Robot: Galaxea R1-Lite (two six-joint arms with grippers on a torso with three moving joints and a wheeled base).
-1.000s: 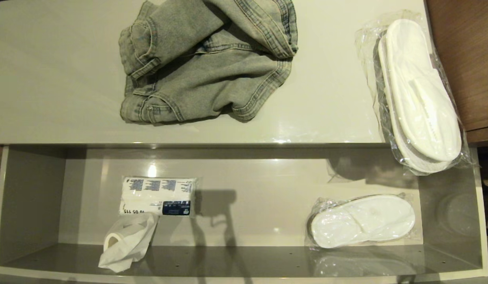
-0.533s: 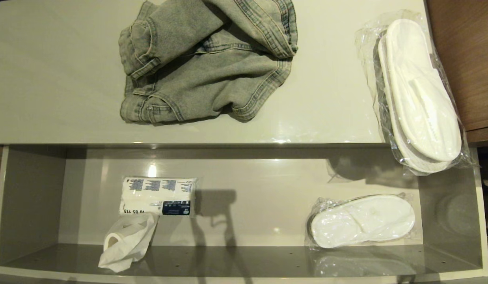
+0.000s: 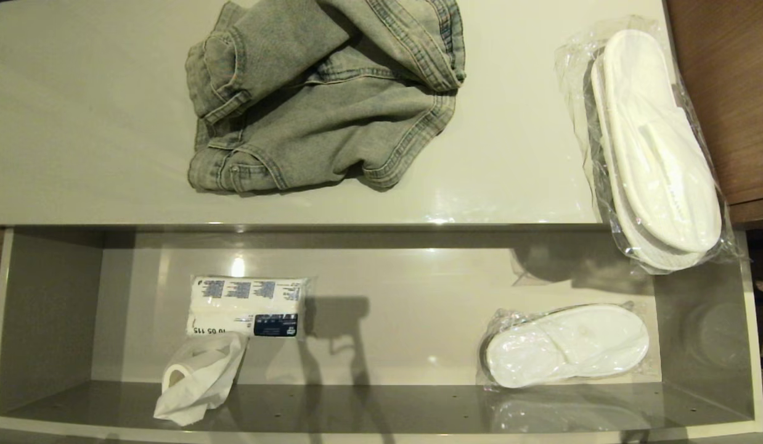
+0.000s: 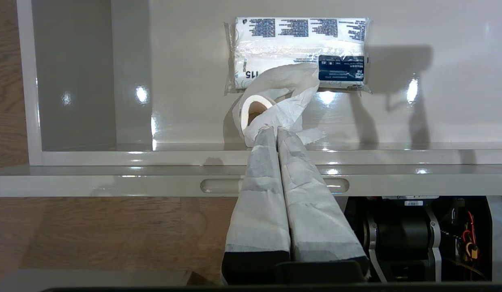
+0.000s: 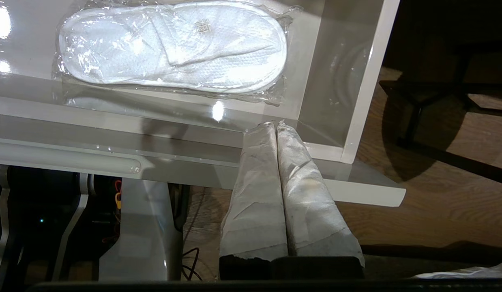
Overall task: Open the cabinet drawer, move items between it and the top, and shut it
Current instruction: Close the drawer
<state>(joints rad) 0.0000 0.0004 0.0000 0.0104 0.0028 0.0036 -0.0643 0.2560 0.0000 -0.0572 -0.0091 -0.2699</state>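
The drawer (image 3: 52, 308) stands pulled out below the glossy off-white top (image 3: 98, 135). One bagged pair of white slippers (image 3: 656, 148) lies at the top's right end, its toe overhanging the drawer. A second slipper pack (image 3: 566, 345) (image 5: 174, 46) lies flat in the drawer's right part. Neither arm shows in the head view. My left gripper (image 4: 274, 129) hangs shut and empty in front of the drawer's front panel, near the loose tissue roll. My right gripper (image 5: 275, 123) is shut and empty too, just outside the drawer's near right corner.
A crumpled grey denim garment (image 3: 326, 92) covers the top's middle. In the drawer's left part lie a blue-printed tissue pack (image 3: 246, 306) (image 4: 299, 50) and a loose paper roll (image 3: 196, 377). Brown wooden furniture (image 3: 726, 92) borders the cabinet on the right. The front panel has a slot handle (image 4: 218, 185).
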